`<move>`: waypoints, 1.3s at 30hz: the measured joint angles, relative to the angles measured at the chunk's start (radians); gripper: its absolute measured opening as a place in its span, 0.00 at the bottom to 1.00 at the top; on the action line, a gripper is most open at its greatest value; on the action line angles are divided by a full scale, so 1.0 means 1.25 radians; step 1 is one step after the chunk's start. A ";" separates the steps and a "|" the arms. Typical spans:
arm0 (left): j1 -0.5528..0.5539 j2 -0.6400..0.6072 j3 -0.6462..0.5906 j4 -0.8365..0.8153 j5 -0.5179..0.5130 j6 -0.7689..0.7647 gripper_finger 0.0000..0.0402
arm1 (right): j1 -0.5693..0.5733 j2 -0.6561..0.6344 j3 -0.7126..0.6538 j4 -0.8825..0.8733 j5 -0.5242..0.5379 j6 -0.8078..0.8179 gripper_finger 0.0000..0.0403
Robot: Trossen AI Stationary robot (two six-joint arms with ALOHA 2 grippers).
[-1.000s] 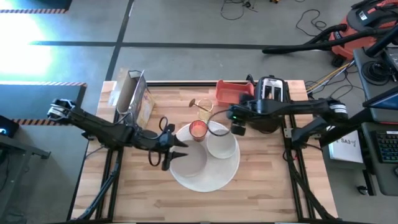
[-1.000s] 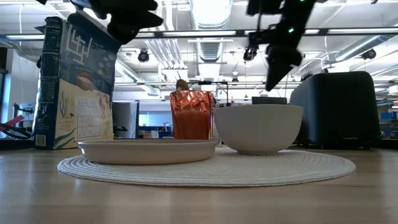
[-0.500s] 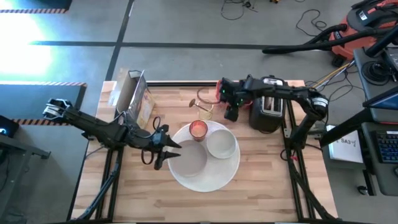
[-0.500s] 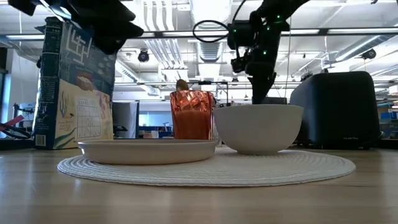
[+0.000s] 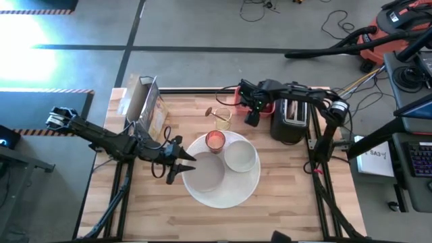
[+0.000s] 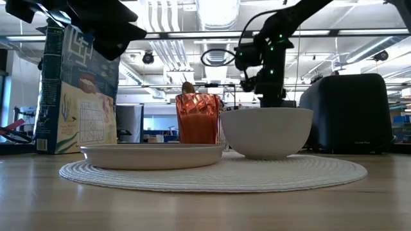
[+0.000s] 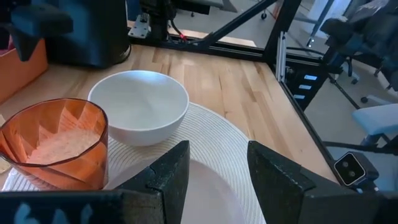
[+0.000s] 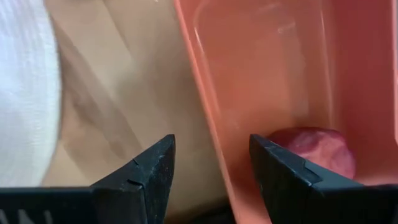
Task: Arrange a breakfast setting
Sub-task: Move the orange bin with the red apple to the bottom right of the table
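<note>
Currently your right gripper [image 5: 251,116] sits with jaws apart and empty over the rim of the orange tray [image 8: 261,93] at the table's back edge, beside the black toaster [image 5: 291,120]; a small dark-red fruit [image 8: 314,151] lies inside the tray. Your left gripper [image 5: 177,167] hovers, jaws apart, at the edge of the round woven placemat [image 5: 246,189], which carries the smaller white plate [image 5: 204,174], white bowl [image 5: 240,158] and pink-red cup [image 5: 214,140].
</note>
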 joint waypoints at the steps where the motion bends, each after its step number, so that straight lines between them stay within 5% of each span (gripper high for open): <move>1: 0.000 0.000 0.000 0.000 0.000 -0.001 0.36 | -0.003 0.005 0.000 0.000 0.000 -0.002 0.48; 15: 0.001 -0.001 0.001 0.003 -0.001 -0.001 0.36 | -0.015 0.034 -0.001 0.027 0.003 -0.036 0.43; 33: 0.001 -0.001 0.001 0.004 -0.001 -0.001 0.36 | -0.040 0.034 -0.001 0.024 -0.007 -0.049 0.06; 39: 0.001 -0.001 0.001 0.003 -0.001 -0.001 0.36 | -0.042 0.032 -0.001 0.023 -0.045 -0.060 0.02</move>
